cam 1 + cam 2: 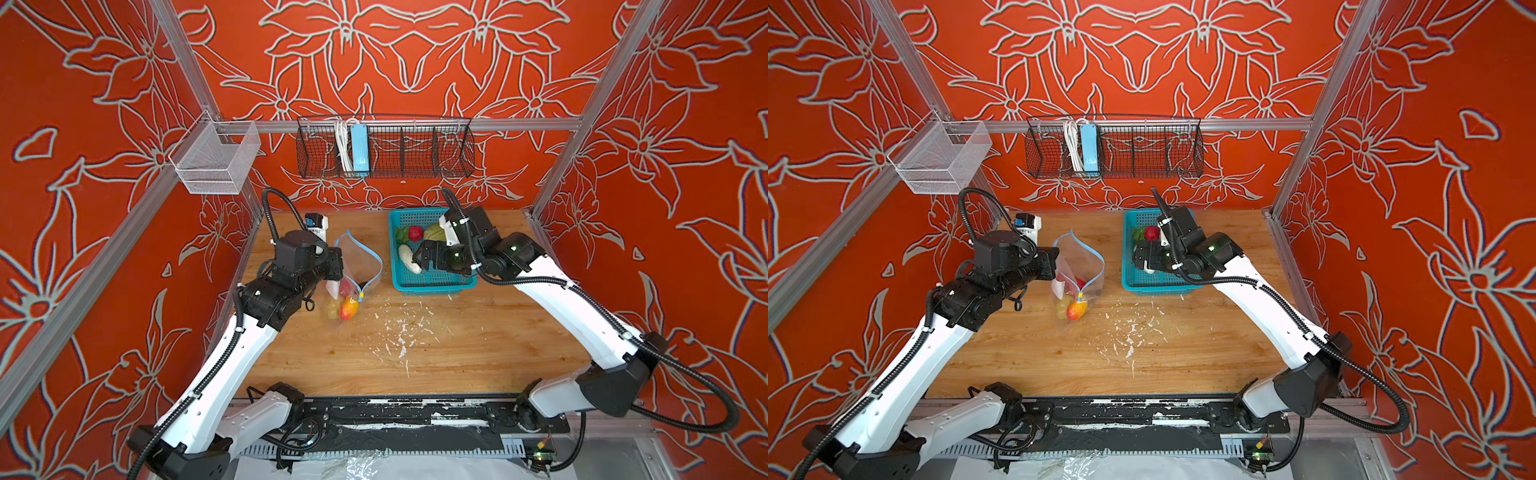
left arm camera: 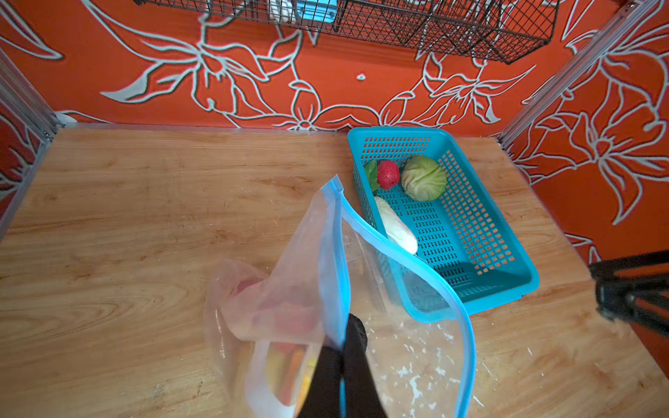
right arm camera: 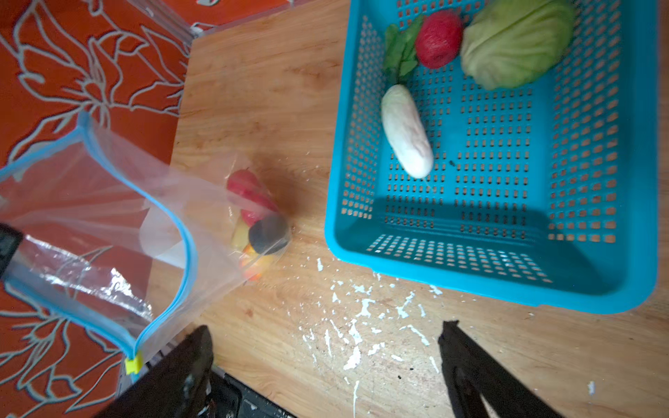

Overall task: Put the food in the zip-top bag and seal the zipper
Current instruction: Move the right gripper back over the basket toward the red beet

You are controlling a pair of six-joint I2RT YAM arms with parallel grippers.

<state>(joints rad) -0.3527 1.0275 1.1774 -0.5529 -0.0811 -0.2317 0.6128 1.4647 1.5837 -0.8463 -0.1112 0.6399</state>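
**Left fingers (image 2: 356,347) clamped on the zip-top bag (image 2: 300,282), right fingers (image 3: 173,376) spread wide and empty**

Your left fingers are pressed together on one lip of the zipper (image 2: 338,260), holding the clear, crinkly bag up with its mouth gaping toward the teal basket (image 2: 506,293). The light-blue strip curves in an open loop and ends in a small yellow tab (image 3: 134,363). At the bag's low end, down on the wooden table (image 1: 457,353), you can see an orange-red fruit (image 1: 348,308), a yellow potato (image 1: 333,309), a black piece (image 3: 268,233) and red pieces (image 3: 249,188).

Your right fingers stand far apart with nothing between them; in both top views they hang over the basket. Inside it lie a green cabbage (image 2: 423,178), a red berry (image 2: 388,174) with a green leaf (image 2: 371,173) touching it, and a pale cucumber (image 2: 394,226) along the wall nearest the bag. In both top views the right arm (image 1: 540,291) covers at least part of the cabbage. White flecks (image 1: 399,332) dot the table in front of the basket.
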